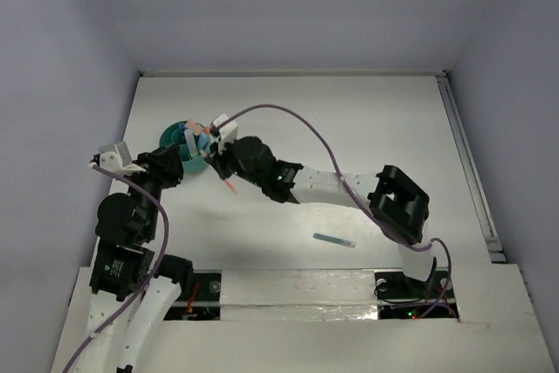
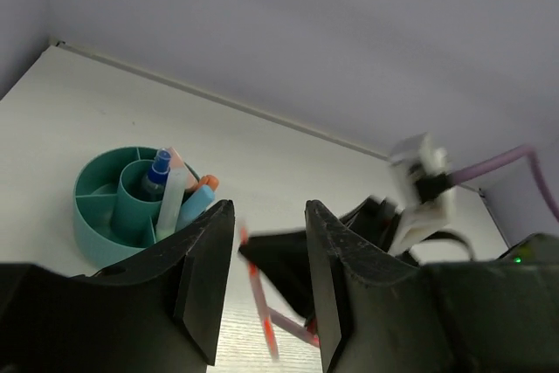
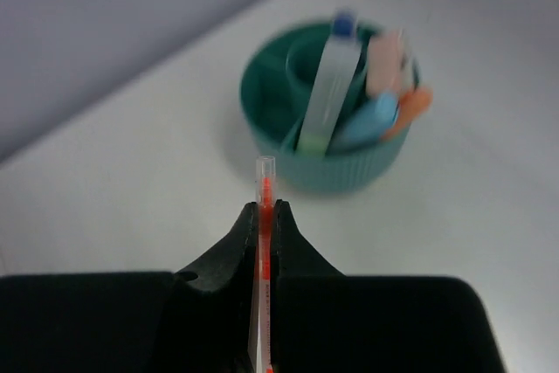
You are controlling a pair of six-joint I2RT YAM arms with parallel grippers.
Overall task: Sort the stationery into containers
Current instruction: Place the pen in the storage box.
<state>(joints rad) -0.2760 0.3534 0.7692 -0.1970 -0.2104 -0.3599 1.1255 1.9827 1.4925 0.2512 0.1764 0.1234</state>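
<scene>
The right gripper (image 3: 264, 214) pinches an orange pen (image 3: 261, 183), whose long axis points straight at the pot (image 3: 325, 174) just ahead, toward the tabletop's (image 1: 393, 128) far-left corner. The left gripper (image 2: 268, 224) hovers near, jaws partly apart and empty. The pen's lower end is cut off, and the compartment it is aimed at cannot be told.

right end effector (image 1: 224, 169) holds orange pen (image 1: 230, 188) beside teal pot (image 1: 173, 135)

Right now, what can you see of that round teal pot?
The teal pot looks like plastic: round, with a ribbed outer wall, a round middle well and dividers around it. It stands upright on the white table, left of centre. A white blue-capped tube and pink, blue and orange markers lean in its compartments.
</scene>
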